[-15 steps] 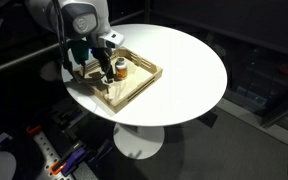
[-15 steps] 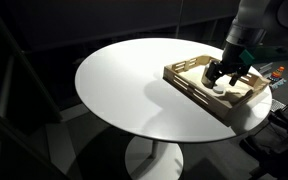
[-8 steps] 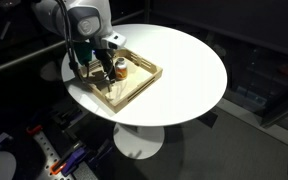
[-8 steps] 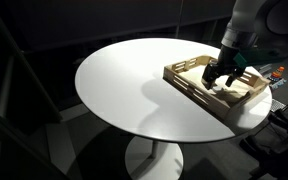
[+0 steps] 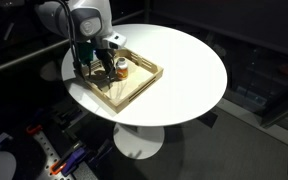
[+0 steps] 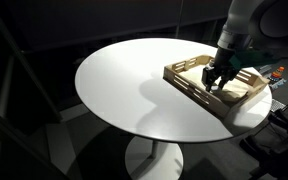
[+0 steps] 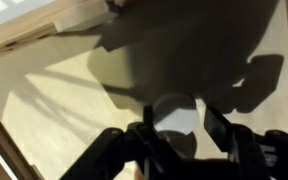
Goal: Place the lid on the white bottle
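Exterior view: gripper is down inside the wooden tray. The white bottle stands upright in the tray, just beside the gripper. The lid is hidden under the tool here.

Other exterior view: gripper is low over the tray floor, behind the tray's near wall. I can't pick out the bottle or lid from this angle.

Wrist view: the lid lies flat on the tray floor, between the fingers. They straddle it, but the blur means I can't tell if they're pressing on it or have slack.

My read is that we're at the pick-up step and nothing is capped yet. Next I'd confirm a firm pinch, lift straight up, shift over the bottle mouth inside the tray, and lower square.

Count: one lid, one bottle, one tray, one gripper.
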